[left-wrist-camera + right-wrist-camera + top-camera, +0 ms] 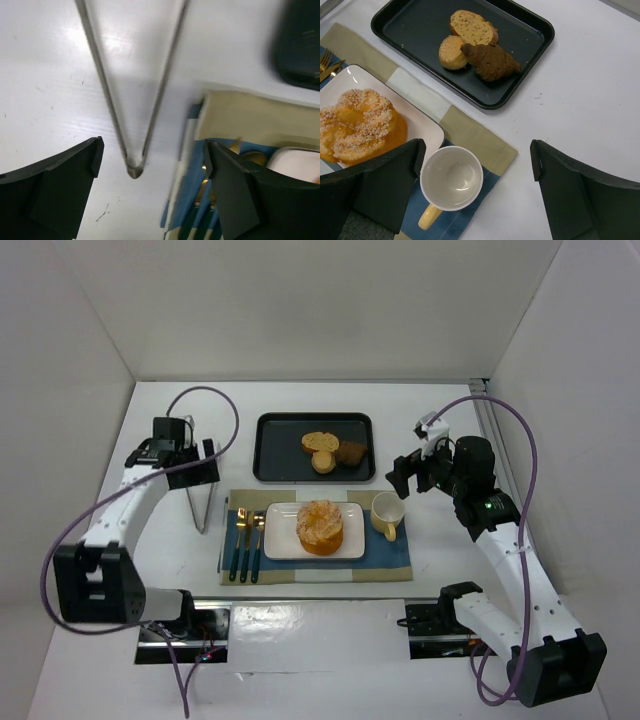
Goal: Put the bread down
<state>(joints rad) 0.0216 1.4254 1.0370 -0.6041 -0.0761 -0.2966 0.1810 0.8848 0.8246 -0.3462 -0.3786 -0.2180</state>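
Observation:
The bread (320, 526), a large orange-golden bun with a paler sugared top, sits on the white plate (285, 545) on the placemat; the right wrist view shows the bread (358, 123) at the left edge. My left gripper (203, 478) hovers open over the metal tongs (199, 506), which lie on the table left of the placemat. In the left wrist view the tongs' hinge (134, 168) lies between the wide-apart jaws of the left gripper (150, 156), touching neither. My right gripper (408, 476) is open above the cup (451, 177), holding nothing (475, 155).
A black tray (280, 455) behind the placemat holds two tan slices (321, 443) and a dark brown chunk (351, 452). Gold cutlery (247, 540) lies left of the plate on the blue and beige placemat (390, 558). White walls enclose the table.

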